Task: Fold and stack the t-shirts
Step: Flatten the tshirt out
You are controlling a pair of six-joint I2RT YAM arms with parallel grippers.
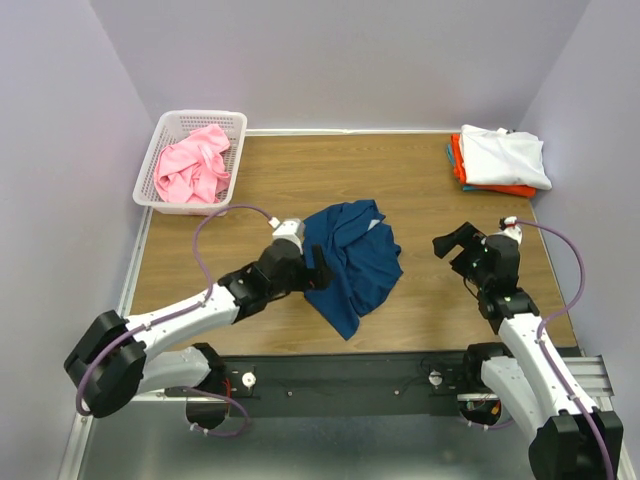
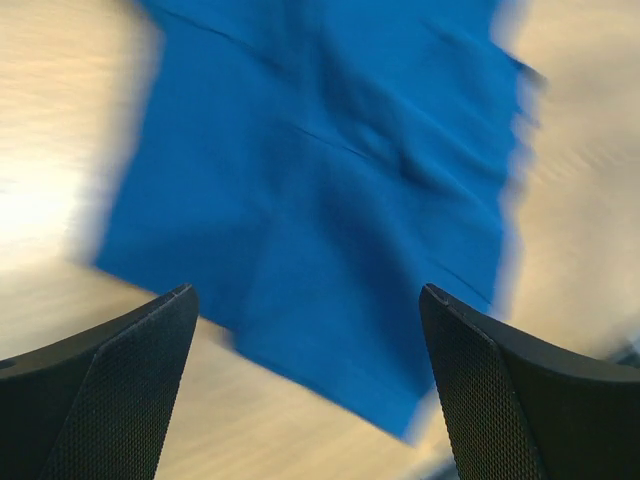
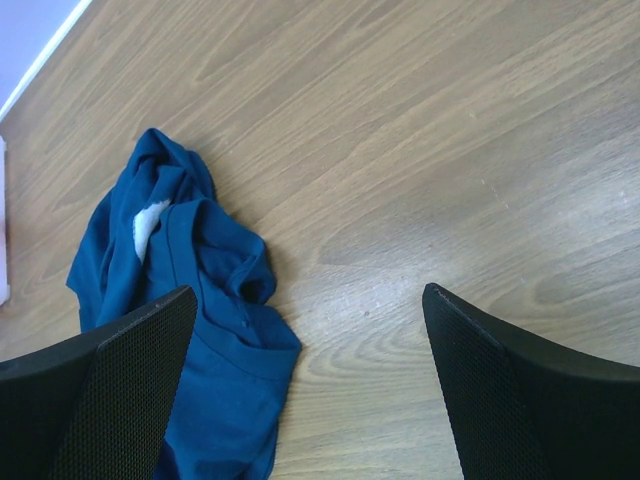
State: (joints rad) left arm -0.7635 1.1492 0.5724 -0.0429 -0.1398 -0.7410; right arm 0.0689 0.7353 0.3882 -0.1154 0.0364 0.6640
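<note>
The crumpled navy blue cotton t-shirt (image 1: 355, 262) lies in a loose heap near the middle of the brown wood-grain surface (image 1: 400, 180), a touch toward 6 o'clock in my overhead view. It is unfolded: one corner trails off toward 6 o'clock, and a small pale patch shows among the bunched folds at its far end.

My left hand (image 1: 318, 272) sits at the shirt's 9 o'clock edge with its two black fingers spread wide and gripping nothing. The left wrist view is blurred, but blue cloth fills the gap below them.

My right hand (image 1: 450, 245) is out at the shirt's 3 o'clock, well apart from it. It is also spread open and empty, over bare wood.

At 1 o'clock a folded stack rests by the far right corner – a white cloth t-shirt (image 1: 503, 155) on top, an orange cloth t-shirt (image 1: 458, 155) under it, and a sliver of a teal cloth t-shirt (image 1: 464, 185) at the near edge.

At 11 o'clock a white plastic lattice basket (image 1: 238, 155) holds a rumpled pink cloth t-shirt (image 1: 190, 165).
</note>
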